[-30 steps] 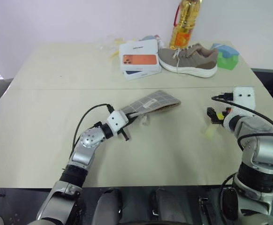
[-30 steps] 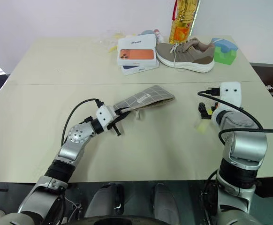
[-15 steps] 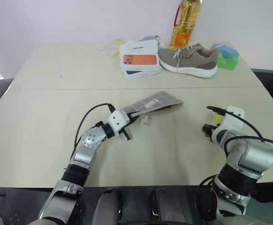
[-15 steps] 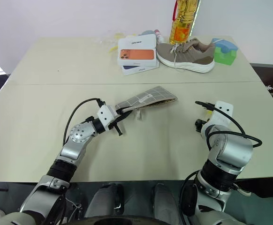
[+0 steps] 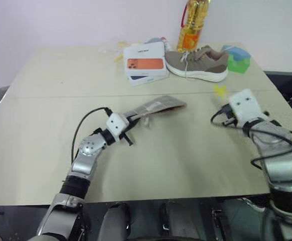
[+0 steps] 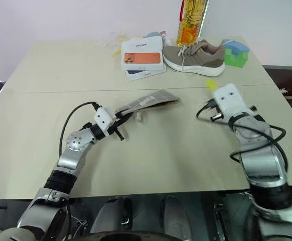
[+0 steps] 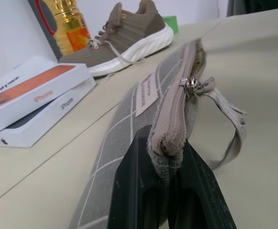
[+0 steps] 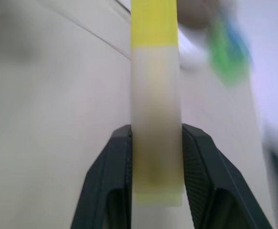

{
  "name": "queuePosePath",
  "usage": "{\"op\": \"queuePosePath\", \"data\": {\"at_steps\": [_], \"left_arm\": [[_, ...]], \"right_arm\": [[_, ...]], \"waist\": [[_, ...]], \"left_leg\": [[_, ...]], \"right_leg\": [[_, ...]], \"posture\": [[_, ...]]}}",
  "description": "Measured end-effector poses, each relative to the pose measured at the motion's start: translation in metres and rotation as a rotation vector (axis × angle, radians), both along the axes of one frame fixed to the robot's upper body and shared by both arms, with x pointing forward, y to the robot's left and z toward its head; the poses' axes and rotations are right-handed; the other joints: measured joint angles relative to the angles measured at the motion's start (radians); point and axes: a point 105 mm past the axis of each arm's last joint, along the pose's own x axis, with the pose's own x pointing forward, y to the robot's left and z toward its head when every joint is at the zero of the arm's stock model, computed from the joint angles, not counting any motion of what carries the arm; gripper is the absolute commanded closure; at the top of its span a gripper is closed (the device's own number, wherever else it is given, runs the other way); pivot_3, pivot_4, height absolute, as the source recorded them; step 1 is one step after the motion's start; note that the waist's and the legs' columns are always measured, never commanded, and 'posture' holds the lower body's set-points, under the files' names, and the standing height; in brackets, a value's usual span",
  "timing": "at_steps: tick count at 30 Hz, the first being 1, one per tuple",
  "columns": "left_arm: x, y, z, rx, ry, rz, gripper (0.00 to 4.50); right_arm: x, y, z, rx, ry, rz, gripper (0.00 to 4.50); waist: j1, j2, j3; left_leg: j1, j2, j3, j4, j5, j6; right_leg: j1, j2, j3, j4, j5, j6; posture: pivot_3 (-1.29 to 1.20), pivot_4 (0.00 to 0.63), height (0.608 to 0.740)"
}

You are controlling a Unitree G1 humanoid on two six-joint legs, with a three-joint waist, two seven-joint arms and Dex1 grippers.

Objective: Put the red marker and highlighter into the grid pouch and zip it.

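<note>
My left gripper is clamped on the near end of the grid pouch, which stretches away from it across the table. My right gripper is off to the right of the pouch, with the highlighter poking out just past it. Well beyond both are the phone boxes, a sneaker and an oil bottle.

— What sort of place is this?
— A test room or lab: a bare beige counter against a plain white wall.
— Why?
— Unrelated props beyond the hands: phone boxes, a sneaker, an oil bottle.
</note>
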Motion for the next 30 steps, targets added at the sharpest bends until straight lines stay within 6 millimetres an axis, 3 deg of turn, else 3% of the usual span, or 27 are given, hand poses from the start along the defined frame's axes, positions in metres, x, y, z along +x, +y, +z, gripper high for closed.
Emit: {"op": "queuePosePath", "data": {"at_steps": [3,8,24,30], "left_arm": [[0.0,0.002,0.0,0.003,0.005,-0.004,4.5],[-0.002,0.0,0.002,0.008,0.002,-0.02,4.5],[-0.013,-0.008,0.002,-0.008,0.012,-0.063,4.5],[-0.02,-0.013,0.001,0.026,0.01,-0.111,4.5]], "right_arm": [[-0.005,0.023,-0.008,-0.075,0.014,0.172,3.65],[-0.007,0.038,-0.009,-0.132,-0.01,0.276,3.65],[-0.001,0.039,-0.021,-0.184,0.027,0.291,3.65],[-0.002,0.046,-0.02,-0.298,0.023,0.365,3.65]], "waist": [[0.007,-0.001,0.0],[0.012,-0.001,0.001],[0.011,-0.001,0.001],[0.011,-0.001,0.001]], "left_leg": [[0.0,0.0,0.0,0.001,0.0,0.0],[0.0,-0.001,0.0,0.002,0.0,0.0],[0.0,-0.001,0.0,0.002,0.0,0.0],[0.0,-0.001,0.0,0.002,0.0,0.0]], "right_leg": [[0.0,-0.001,0.0,0.0,0.0,0.0],[0.001,-0.002,0.0,0.0,0.0,0.0],[0.001,-0.002,0.0,0.0,0.0,0.0],[0.001,-0.002,0.0,0.0,0.0,0.0]], "posture": [[0.0,0.15,0.74],[0.0,0.15,0.74],[0.0,0.15,0.74],[0.0,0.15,0.74]]}}
